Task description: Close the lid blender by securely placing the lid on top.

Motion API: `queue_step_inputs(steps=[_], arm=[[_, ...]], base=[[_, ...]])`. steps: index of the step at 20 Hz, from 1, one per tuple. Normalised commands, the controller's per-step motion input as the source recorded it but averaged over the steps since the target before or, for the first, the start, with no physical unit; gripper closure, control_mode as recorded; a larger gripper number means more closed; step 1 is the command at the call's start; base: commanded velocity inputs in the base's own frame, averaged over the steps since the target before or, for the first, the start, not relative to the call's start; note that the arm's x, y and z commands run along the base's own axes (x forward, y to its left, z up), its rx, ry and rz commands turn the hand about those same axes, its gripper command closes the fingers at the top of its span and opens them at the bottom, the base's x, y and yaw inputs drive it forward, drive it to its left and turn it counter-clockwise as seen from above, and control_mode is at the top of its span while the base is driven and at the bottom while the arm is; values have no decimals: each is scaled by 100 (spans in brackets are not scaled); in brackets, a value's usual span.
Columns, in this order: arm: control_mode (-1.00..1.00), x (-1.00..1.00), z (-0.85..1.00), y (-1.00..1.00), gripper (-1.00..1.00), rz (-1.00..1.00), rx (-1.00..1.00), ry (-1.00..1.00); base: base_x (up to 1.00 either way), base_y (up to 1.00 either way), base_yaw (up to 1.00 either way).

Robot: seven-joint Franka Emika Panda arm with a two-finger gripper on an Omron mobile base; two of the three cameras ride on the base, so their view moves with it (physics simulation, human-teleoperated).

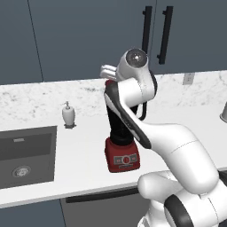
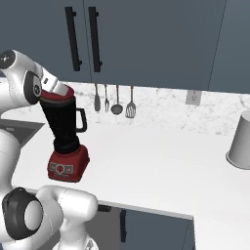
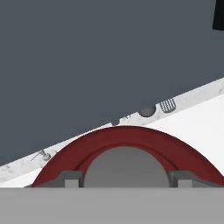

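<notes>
The blender (image 2: 66, 141) stands on the white counter (image 2: 161, 166) near its front edge, red base (image 1: 122, 156) with buttons facing out, dark jar rising from it with the black handle (image 2: 82, 119) toward the right in the right base view. The lid (image 2: 57, 95) sits at the jar's mouth, its red rim showing just under the white hand. The gripper (image 3: 125, 177) is right on top of it: in the hand view the grey knob (image 3: 125, 168) swells up between the two fingertips (image 3: 70, 178), one on each side and touching it, so the hand is pinching the knob. Red lid rim arcs around behind. In the left base view the arm crosses in front of the jar and hides most of it.

Along the counter: a white soap dispenser (image 1: 68, 115) toward the back edge beside the sink (image 1: 26, 155), utensils (image 2: 116, 100) hanging on the marble backsplash, and a pale upturned cup (image 2: 240, 140) near the right edge. Dark cabinets (image 2: 146, 39) above.
</notes>
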Motion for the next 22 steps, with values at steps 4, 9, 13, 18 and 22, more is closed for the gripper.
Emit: queue_step_inputs(steps=[4,9,13,18,22], arm=[[-100,0,13,0,100,0,-12,0],[-100,0,1,0,100,0,-14,0],[-100,0,0,0,100,0,-13,0],[-100,0,-7,0,100,0,-10,0],[-100,0,-28,-5,100,0,-8,0]], base=[[0,0,0],[0,0,0],[0,0,0],[0,0,0],[0,0,0]])
